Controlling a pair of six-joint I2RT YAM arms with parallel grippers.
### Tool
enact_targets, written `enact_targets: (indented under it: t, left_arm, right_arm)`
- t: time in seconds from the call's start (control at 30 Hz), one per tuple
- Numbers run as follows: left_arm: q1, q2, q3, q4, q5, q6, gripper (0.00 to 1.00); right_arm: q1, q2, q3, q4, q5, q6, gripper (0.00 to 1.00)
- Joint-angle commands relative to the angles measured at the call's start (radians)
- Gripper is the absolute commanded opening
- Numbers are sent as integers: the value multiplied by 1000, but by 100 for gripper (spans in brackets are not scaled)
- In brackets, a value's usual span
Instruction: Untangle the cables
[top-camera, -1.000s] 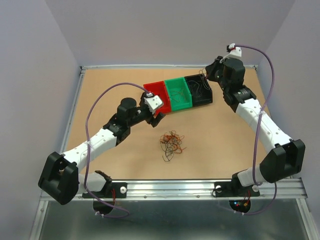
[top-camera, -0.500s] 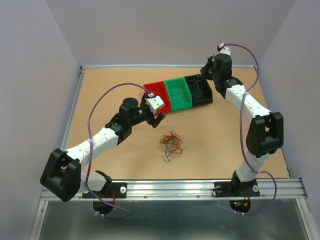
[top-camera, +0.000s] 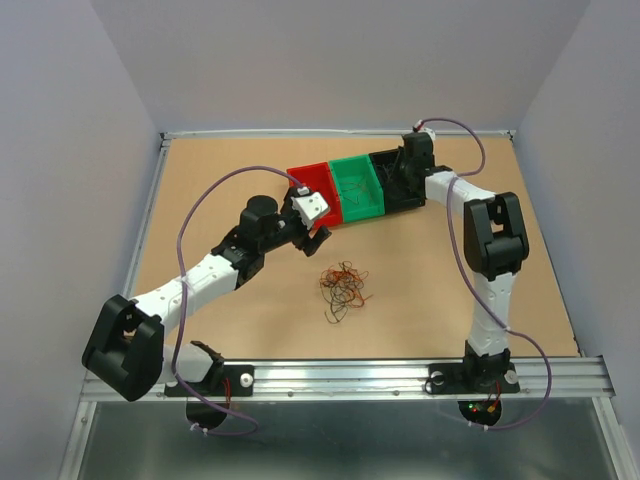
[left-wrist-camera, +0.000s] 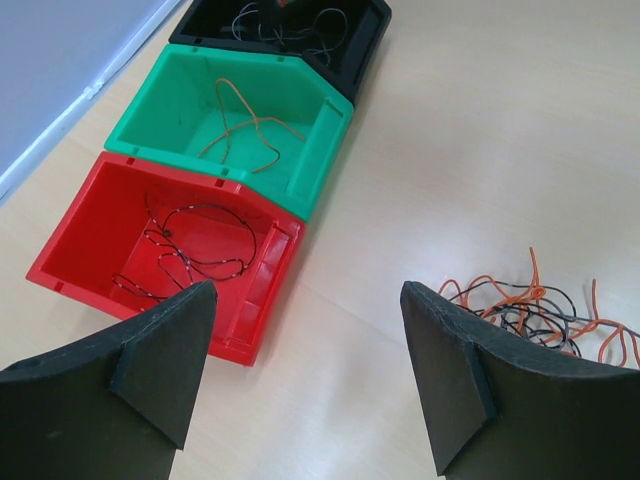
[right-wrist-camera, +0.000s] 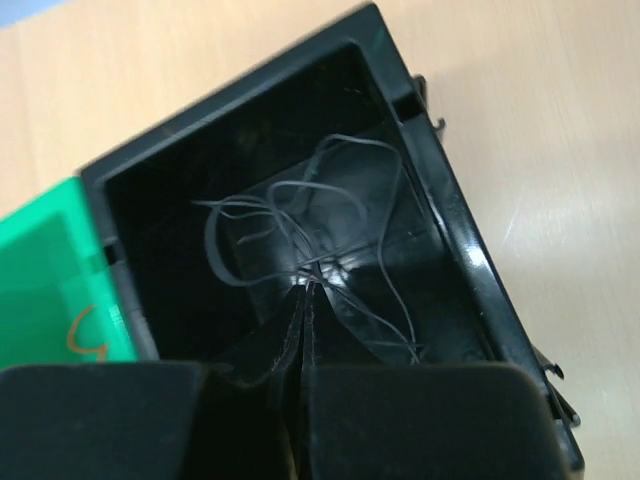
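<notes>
Top external view: the right gripper has been swung from upper right over the black bin, clamped on a grey wire; release is judged next. The left gripper stays apart.

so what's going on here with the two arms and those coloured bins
Two robot arms are sorting a tangle of thin orange and black wires into bins. The right gripper is shut inside the black plastic bin, seemingly pinching a thin grey wire. The left gripper hangs open between the red plastic bin and the tangle. A black wire lies in that bin, an orange-brown wire in the green plastic bin.
</notes>
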Motion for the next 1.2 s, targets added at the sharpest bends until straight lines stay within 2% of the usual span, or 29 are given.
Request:
enact_targets:
  t: [0.0,0.13,0.27,0.33,0.37,0.63,0.67,0.8,1.07,1.17]
  left_arm:
    - [-5,2,35,12,12,5,86]
    - [-5,-2,37,4,13,7,86]
    - [-5,-12,34,3,13,8,86]
    - [-5,-17,31,4,15,10,87]
    - [-5,-21,29,4,16,13,88]
    - [-17,3,31,-16,55,51,91]
    - [-21,9,34,-19,49,54,91]
    - [-33,37,46,-39,44,74,91]
    - [-102,93,69,-125,61,171,91]
    - [-126,112,74,-146,44,194,91]
  right_arm:
    - [-7,43,17,33,73,16,1]
    - [-7,82,9,31,88,10,1]
    - [-6,34,-14,29,87,2,1]
    - [-6,-31,-31,31,87,-2,5]
    - [-6,-59,-54,31,88,-10,16]
    - [6,-301,-189,22,67,-36,65]
    - [8,-343,-202,20,54,-36,74]
    - [25,-453,-306,17,30,-33,87]
    - [92,-735,-578,25,-30,-4,87]
    - [97,-838,-753,43,-38,16,85]
